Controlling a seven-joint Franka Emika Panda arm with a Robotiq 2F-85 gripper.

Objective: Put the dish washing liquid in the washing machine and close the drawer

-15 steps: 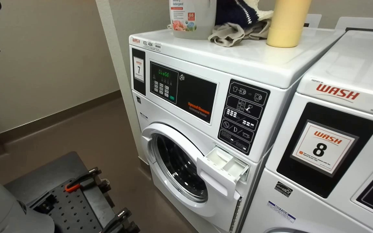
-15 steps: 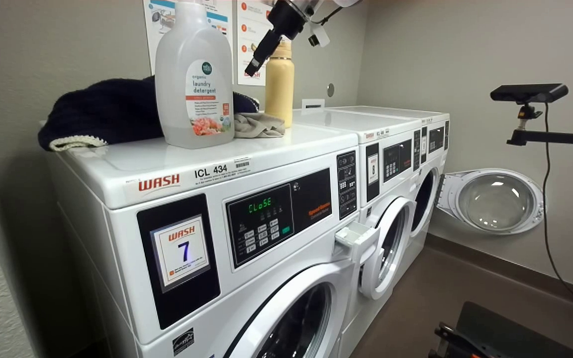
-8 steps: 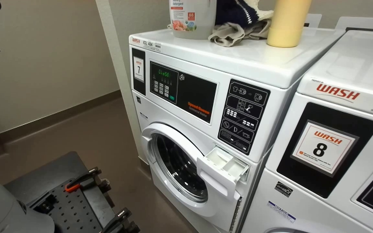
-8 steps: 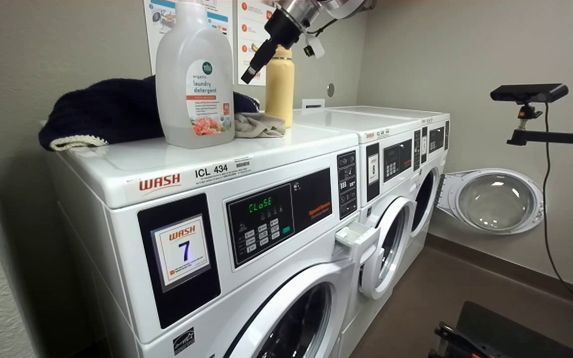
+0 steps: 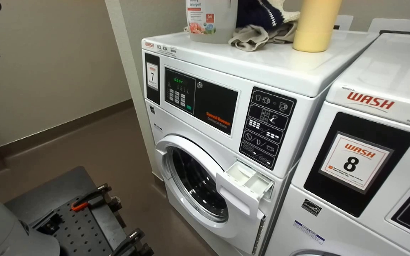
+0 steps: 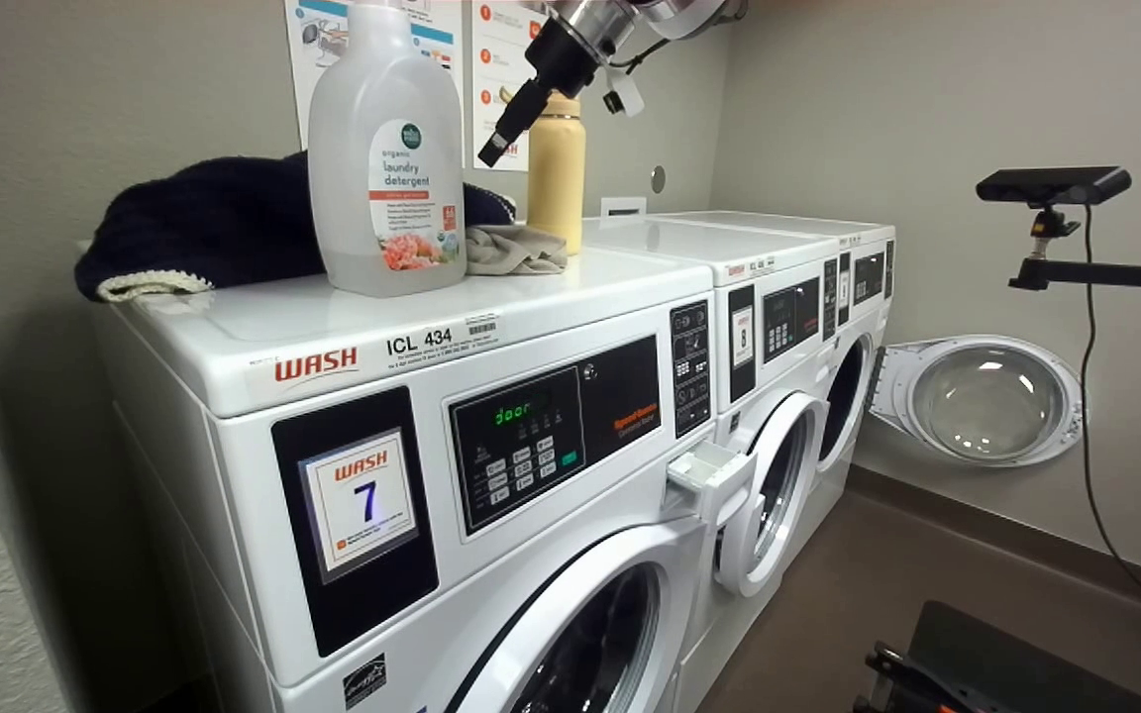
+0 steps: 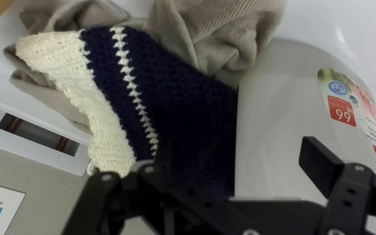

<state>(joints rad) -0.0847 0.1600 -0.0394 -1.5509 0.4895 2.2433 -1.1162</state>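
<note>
My black two-fingered pincer (image 7: 238,153) is spread wide and has hold of nothing. In the wrist view one finger (image 7: 320,163) crosses the large translucent plastic bottle of laundry detergent (image 6: 387,193), the other the navy knitted cloth with cream trim (image 7: 188,107); whether I touch either, I cannot tell. The detergent bottle stands upright on the bench (image 5: 262,64), the flat top of the white front-loading washing machine (image 5: 222,151), toward the left by the near edge. To its right rises a pale-yellow cylindrical bottle (image 6: 557,188), with crumpled greyish-beige fabric (image 6: 516,250) between them. Below, on the machine's right, the white two-compartment plastic drawer (image 5: 238,193) is pulled out. The green-lit display (image 6: 513,412) reads "door".
</note>
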